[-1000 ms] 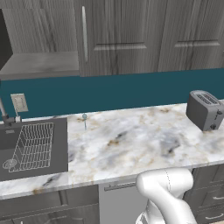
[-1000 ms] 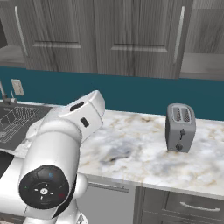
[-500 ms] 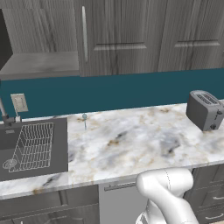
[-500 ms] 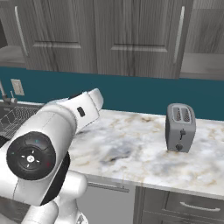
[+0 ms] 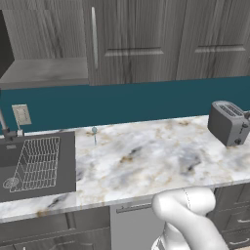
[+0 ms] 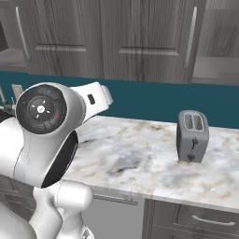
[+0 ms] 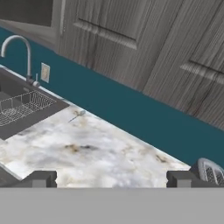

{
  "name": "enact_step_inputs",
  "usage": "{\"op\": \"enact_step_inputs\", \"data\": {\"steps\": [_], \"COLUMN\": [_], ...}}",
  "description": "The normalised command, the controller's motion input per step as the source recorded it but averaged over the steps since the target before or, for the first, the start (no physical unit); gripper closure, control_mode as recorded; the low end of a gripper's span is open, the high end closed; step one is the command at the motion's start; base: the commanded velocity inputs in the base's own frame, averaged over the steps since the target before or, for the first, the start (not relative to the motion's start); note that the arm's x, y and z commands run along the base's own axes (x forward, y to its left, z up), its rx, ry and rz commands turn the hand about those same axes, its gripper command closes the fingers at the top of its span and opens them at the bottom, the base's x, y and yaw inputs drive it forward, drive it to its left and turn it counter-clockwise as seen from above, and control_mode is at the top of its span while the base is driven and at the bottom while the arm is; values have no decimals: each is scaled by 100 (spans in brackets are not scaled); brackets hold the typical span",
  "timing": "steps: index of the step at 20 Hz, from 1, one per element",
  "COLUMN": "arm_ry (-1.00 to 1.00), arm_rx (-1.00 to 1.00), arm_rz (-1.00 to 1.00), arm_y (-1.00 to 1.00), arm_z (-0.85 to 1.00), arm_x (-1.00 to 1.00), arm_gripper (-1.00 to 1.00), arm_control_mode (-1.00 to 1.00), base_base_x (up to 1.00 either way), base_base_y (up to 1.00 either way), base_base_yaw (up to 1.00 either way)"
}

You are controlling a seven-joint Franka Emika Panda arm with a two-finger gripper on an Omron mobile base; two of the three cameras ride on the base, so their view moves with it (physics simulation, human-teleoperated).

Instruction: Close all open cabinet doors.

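1. Cabinet doors [image 5: 132, 41] cut off at top in all views; leftmost unit by the sink [image 5: 36, 163] shows dark interior, its door not clear.
2. Small obj [image 5: 94, 131] on counter [image 5: 146, 161] too small to ID.
3. Gripper [image 7: 111, 178] fingers spread wide, holding nothing.
4. Doors sit above and beyond gripper, well apart; toaster [image 6: 192, 136] at right.

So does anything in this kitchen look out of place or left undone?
One tall grey wood-grain cabinet door with a vertical silver bar handle stands shut, and the floor and dark inside of the cabinet above the sink show beside it. The silver toaster sits upright on the marble counter; nothing looks spilled.
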Motion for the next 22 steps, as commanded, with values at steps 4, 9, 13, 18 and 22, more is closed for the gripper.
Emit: {"op": "enact_step_inputs", "data": {"steps": [4, 9, 13, 18, 22], "arm_ry": [5, 0, 0, 0, 0], "arm_rx": [0, 0, 0, 0, 0], "arm_rz": [-3, 0, 0, 0, 0], "arm_y": [5, 2, 0, 0, 0], "arm_z": [0, 0, 0, 0, 0], "arm_x": [18, 4, 0, 0, 0], "arm_gripper": [-100, -100, -100, -100, -100], "arm_control_mode": [-100, 100, 100, 100, 100], "base_base_x": [0, 3, -12, -32, -59], "base_base_y": [0, 1, 0, 6, 3], "base_base_yaw": [0, -4, -3, 0, 0]}}
